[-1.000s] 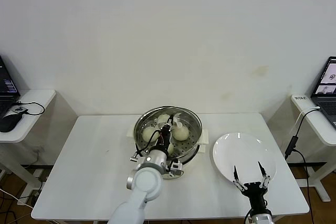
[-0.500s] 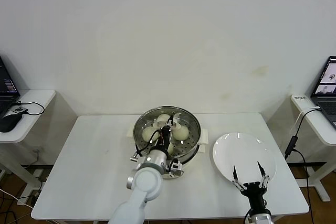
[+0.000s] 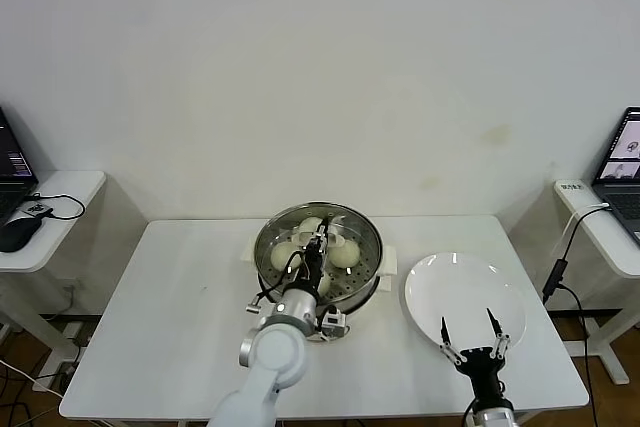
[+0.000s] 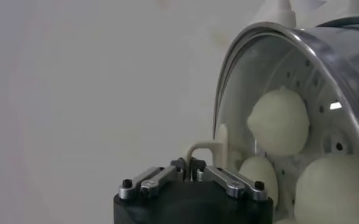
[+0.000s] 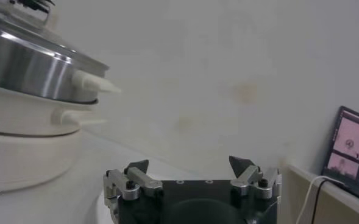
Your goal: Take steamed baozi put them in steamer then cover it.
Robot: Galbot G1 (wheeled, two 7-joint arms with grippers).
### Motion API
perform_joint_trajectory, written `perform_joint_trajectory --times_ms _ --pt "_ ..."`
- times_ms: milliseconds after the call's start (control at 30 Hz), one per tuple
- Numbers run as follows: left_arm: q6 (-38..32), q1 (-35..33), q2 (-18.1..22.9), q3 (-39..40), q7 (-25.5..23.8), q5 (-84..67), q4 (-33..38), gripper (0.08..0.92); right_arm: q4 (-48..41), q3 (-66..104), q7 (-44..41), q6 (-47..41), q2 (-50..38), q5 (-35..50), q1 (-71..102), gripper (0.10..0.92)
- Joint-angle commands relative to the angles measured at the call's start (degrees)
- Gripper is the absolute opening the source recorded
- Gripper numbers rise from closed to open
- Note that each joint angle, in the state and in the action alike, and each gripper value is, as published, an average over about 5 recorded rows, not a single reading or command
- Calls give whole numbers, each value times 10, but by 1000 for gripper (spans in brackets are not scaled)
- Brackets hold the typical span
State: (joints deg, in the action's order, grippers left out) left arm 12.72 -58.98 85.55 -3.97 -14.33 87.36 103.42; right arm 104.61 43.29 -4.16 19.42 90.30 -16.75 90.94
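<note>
A white desk (image 3: 180,317) carries two things — the steamer (image 3: 320,257) near its centre, and a flat white plate (image 3: 465,297) at three o'clock of it.

Left gripper (image 3: 320,250) sits hemmed by baozi (image 3: 344,254) inside the steamer (image 3: 365,282) rim; bare table (image 3: 180,307) lies left.

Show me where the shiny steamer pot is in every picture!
Head view: the steamer sits mid-table, left gripper reaching into it.
Left wrist view: its rim curves around the baozi.
Right wrist view: its steel wall is beside the gripper.
Shared landmark: the steamer's white handle.
</note>
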Motion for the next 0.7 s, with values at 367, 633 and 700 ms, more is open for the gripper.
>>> perform_joint_trajectory --times_ms 367,633,700 --pt "2 -44 -17 -16 4 -40 70 696 0 -4 -1 -1 0 -2 1 823" --pt "3 -145 -92 -67 34 -190 184 820 -3 -2 0 2 -4 0 5 823" --pt "-2 -185 -109 -96 51 -248 219 822 -3 -2 0 3 -6 1 8 822"
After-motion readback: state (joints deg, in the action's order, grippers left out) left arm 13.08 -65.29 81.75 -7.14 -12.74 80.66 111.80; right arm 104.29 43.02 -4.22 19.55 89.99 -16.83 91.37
